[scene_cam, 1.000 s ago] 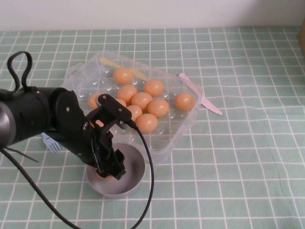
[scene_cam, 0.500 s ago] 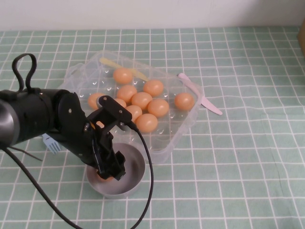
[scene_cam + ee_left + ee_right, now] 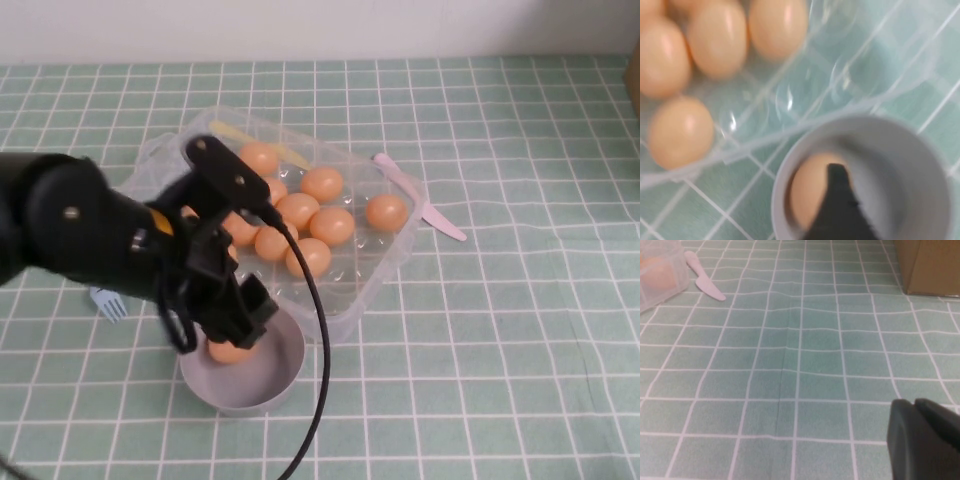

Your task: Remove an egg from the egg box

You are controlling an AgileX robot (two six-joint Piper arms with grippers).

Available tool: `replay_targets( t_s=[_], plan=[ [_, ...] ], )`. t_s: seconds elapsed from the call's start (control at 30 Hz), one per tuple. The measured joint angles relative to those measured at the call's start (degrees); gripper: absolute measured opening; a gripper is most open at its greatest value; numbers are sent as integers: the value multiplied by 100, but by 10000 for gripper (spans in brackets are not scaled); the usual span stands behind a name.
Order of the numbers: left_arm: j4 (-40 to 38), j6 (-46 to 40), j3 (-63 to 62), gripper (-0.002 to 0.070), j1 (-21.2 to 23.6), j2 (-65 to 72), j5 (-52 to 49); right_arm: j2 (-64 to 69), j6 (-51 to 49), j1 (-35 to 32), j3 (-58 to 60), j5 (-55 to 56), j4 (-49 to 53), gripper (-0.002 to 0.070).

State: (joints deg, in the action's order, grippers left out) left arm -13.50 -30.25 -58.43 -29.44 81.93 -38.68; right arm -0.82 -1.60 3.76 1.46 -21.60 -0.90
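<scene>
Risen since a second ago, left gripper (image 3: 235, 325) over grey bowl (image 3: 285, 378), lower left; jaws spread, empty. Egg (image 3: 229, 351) lies released in bowl, outside egg box (image 3: 395, 262). Placing step judged finished; next, withdraw clear; right gripper (image 3: 925, 442) parked over desk (image 3: 500, 350), jaws shut, empty.

Green check tablecloth (image 3: 520, 330) w/ white grid lines, pale wall (image 3: 320, 25) behind, cardboard box (image 3: 930, 265) nearby.

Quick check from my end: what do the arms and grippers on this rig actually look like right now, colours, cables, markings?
The left arm is bulky, rounded and matte black, with a small orange patch near the wrist. A black cable loops from it down toward the near table edge. The left gripper, above the bowl, has angular black fingers. Of the right gripper, parked over bare tablecloth, only a blocky black fingertip shows. No readable markings.
</scene>
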Motion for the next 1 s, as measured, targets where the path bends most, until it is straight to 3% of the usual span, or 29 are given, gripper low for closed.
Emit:
replay_targets(
  t_s=[0.07,0.17,0.27,0.63,1.0],
  plan=[
    [-49,25,50,362,-52,-489,-16,0,0,0,0,0,0,-17],
    [-73,61,290,136,-53,-1242,2,0,0,0,0,0,0,-17],
    [-102,135,729,40,-53,-1991,153,0,0,0,0,0,0,-17],
    [-261,582,2431,-1,-53,-4418,1301,0,0,0,0,0,0,-17],
    [-461,806,2997,-1,-53,-4734,1639,0,0,0,0,0,0,-17]
  ],
)
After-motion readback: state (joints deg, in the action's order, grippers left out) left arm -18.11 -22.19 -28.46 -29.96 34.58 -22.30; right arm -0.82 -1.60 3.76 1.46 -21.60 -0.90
